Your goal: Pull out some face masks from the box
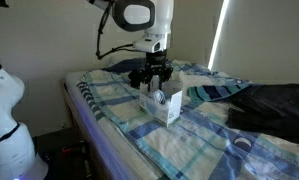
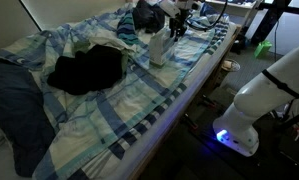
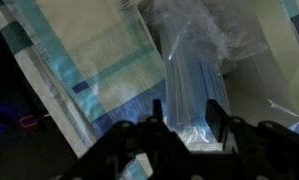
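Observation:
The white box [image 1: 164, 108] stands upright on the blue-and-white checked bedsheet [image 1: 189, 140]; it also shows in an exterior view [image 2: 158, 47]. My gripper [image 1: 152, 76] hangs directly over its top. In the wrist view the pale blue pleated face masks [image 3: 194, 85] run as a bunched stack from the box's crinkled plastic opening [image 3: 189, 30] to between my fingers. My gripper [image 3: 192, 128] has one finger on each side of the stack. The masks' far end is hidden in the box.
A dark garment [image 2: 84, 70] lies on the bed beside the box, also seen in an exterior view [image 1: 274, 105]. A white round cup-like object [image 1: 243, 145] sits near the bed's front. The bed edge [image 2: 204, 75] drops off close to the box.

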Available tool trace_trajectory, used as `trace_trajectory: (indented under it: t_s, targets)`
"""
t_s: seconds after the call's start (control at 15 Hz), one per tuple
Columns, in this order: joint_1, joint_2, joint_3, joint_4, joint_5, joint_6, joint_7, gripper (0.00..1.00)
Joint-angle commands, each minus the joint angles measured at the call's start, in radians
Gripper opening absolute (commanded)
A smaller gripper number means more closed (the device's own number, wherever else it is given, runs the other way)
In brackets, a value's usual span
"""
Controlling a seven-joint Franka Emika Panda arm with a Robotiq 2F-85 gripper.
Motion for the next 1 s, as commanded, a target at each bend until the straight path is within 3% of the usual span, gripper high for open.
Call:
trace_trajectory:
  t_s: [0.0,0.27,0.4,0.67,0.8,0.93]
  targets:
    - [0.006,0.028,0.002,0.028,0.017,0.009,-0.004,0.41]
    - [0.011,0.044,0.002,0.04,0.013,0.006,-0.004,0.56]
    - [0.012,0.051,0.002,0.045,0.013,0.006,-0.004,0.52]
    - [0.014,0.053,0.001,0.051,0.013,0.007,-0.005,0.29]
    - [0.014,0.052,0.001,0.05,0.013,0.008,-0.004,0.06]
    - [0.014,0.051,0.001,0.048,0.013,0.009,-0.003,0.0]
